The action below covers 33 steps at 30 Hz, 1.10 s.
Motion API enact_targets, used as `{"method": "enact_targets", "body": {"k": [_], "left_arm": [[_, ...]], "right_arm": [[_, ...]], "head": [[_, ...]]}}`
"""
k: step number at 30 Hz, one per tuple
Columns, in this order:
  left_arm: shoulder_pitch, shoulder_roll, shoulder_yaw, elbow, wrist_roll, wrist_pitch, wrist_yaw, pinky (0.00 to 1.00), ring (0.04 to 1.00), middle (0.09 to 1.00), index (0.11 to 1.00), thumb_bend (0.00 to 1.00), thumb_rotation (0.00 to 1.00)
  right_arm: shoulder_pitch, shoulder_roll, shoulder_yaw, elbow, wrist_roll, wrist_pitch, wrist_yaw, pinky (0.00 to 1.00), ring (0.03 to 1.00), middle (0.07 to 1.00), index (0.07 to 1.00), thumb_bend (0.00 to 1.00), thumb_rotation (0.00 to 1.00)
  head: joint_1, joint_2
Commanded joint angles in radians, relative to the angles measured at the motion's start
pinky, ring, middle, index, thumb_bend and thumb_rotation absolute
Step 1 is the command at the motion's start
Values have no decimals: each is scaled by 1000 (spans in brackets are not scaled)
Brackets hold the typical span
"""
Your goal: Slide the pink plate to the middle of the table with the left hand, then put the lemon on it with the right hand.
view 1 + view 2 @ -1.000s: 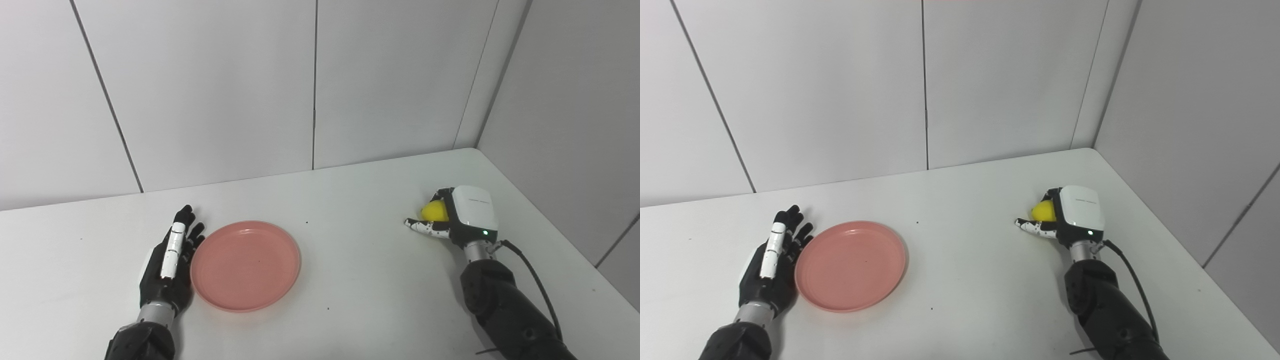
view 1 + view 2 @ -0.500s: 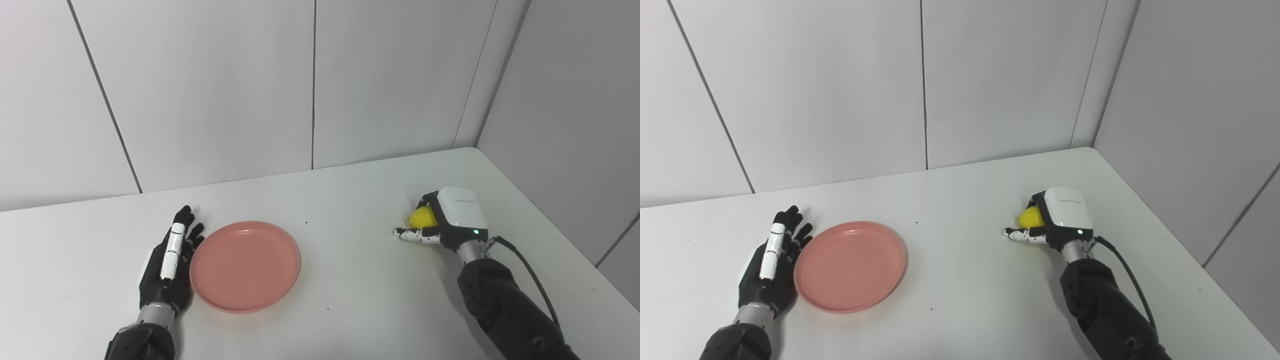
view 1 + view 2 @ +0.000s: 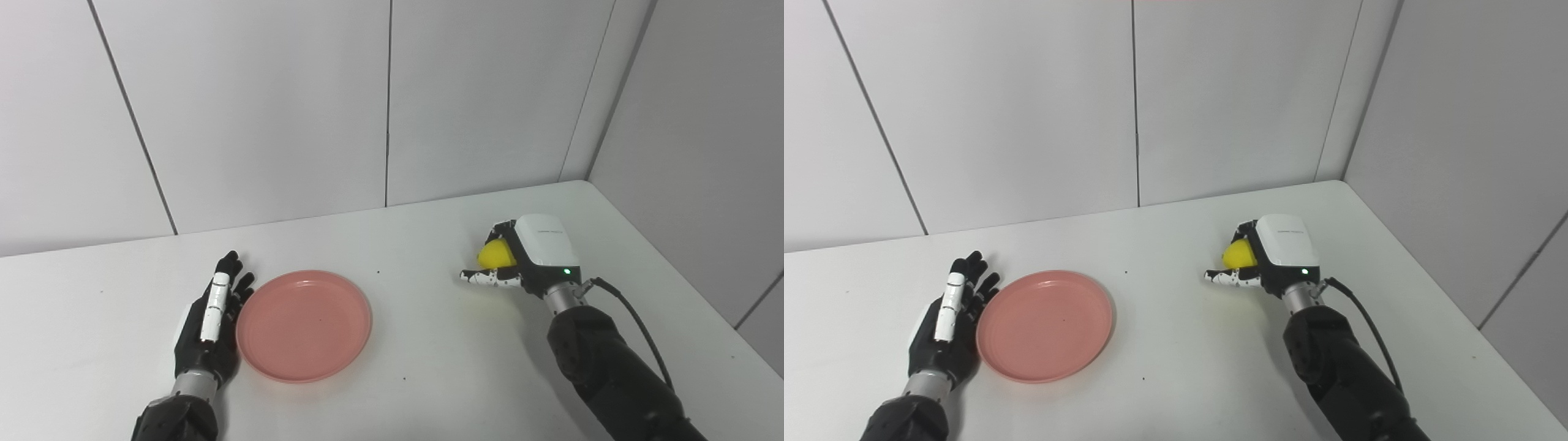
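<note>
— So, where's the lemon [image 3: 496, 253]?

— In my right robot hand [image 3: 525, 262], fingers wrapped round it and thumb stretched out below, over the right part of the table [image 3: 429, 355], well apart from the pink plate [image 3: 304, 326].

— And the plate?

— It lies flat on the table, left of the middle. My left robot hand [image 3: 208, 331] rests with fingers spread and straight just beside its left rim, holding nothing. Contact I cannot tell.

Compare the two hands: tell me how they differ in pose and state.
The left hand lies flat with fingers apart, empty, beside the pink plate; the right hand is closed on the lemon. The left looks to rest on the table; the right seems lifted. Both have dark forearms.
</note>
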Motion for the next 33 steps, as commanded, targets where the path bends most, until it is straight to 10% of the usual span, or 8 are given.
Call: {"method": "enact_targets", "body": {"k": [1,33], "left_arm": [[44,-13,-13,33,10,57,11,1000,953,990,920,691,754],[55,-58,-16,37,24,41,42,1000,940,967,901,682,734]], "right_arm": [[-49,-13,-7,-41,-21,-16,0,138,193,257,327,535,436],[-149,27,26,-155,-95,-61,99,130,183,247,317,551,421]], "head": [[0,1],[117,-3]]}}
